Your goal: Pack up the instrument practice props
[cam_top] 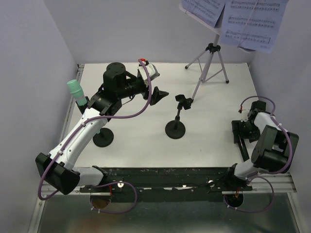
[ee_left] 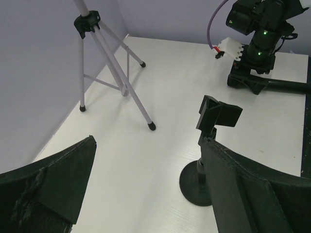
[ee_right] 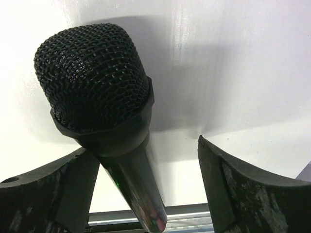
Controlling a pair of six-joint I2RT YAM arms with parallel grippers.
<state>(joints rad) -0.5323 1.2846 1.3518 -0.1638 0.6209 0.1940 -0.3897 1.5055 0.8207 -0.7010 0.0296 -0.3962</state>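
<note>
The black microphone lies on the white table between my right gripper's open fingers, close to the left finger and apart from the right one. In the top view the right gripper points down at the table's right side. My left gripper is open and empty above the table. An empty clip pole stands just right of it. The mint-green microphone sits on the other pole, whose round base shows by the left arm. The silver tripod holds sheet-music pages.
Walls close in the table at the left, back and right. The tripod legs spread over the back right corner. The right arm shows beyond the clip pole in the left wrist view. A black rail runs along the near edge.
</note>
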